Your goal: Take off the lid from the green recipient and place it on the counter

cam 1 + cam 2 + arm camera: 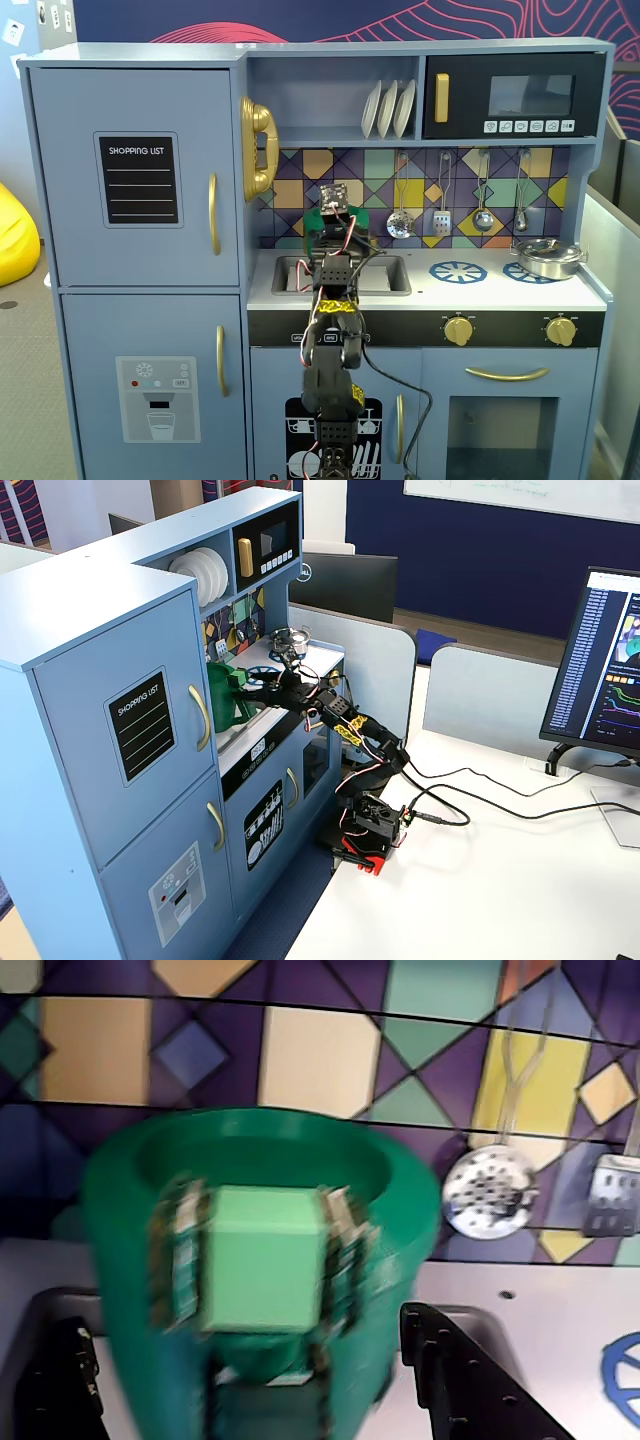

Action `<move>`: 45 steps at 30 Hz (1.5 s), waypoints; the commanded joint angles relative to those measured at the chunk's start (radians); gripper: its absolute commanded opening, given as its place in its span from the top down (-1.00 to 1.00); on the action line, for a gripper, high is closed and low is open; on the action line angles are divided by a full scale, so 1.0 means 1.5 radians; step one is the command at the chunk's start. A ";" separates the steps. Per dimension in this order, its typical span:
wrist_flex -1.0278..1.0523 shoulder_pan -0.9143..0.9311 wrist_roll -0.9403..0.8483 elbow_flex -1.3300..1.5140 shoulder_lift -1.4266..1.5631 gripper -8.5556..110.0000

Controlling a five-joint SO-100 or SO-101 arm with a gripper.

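Wrist view: blurred green recipient [262, 1290], open-mouthed, pale ribbed front panel.

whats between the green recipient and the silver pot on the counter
In a fixed view, one blue burner ring lies between the green recipient and the silver pot; otherwise bare counter.

The green recipient [250, 1290] is a tall green bucket. It stands upright in the sink, in front of the colourful wall. Its top is open and looks dark inside. A light green block sits on its front. The lid cannot be seen.
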 commanded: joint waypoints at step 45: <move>0.017 -0.042 0.066 -0.210 -0.104 0.86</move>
